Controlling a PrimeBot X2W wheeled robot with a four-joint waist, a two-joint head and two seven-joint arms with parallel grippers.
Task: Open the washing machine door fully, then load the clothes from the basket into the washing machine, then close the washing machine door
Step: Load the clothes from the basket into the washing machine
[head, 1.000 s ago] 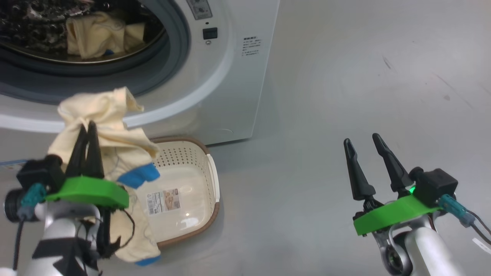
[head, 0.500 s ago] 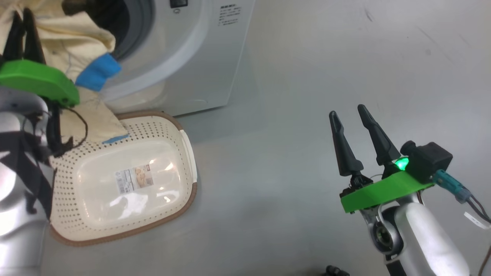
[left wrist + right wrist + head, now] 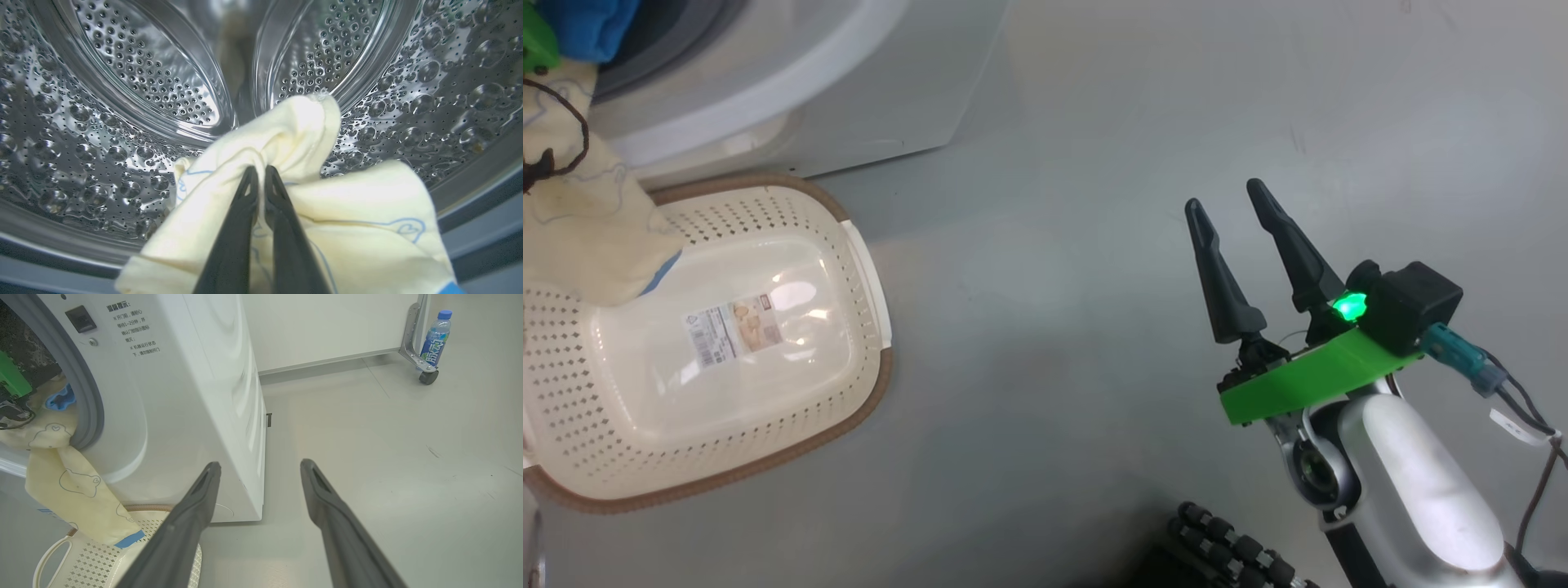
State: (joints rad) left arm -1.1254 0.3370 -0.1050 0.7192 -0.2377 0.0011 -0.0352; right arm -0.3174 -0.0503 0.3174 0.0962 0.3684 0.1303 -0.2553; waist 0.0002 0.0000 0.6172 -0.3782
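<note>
Loosely bunched cream clothes point(image 3: 359, 212), thin blue outlines, in left claw point(image 3: 260, 170)

Head view looks steeply down on the basket point(image 3: 727, 384); left wrist view sits inside the drum point(image 3: 102, 163); right wrist view, low, shares the basket.
</note>
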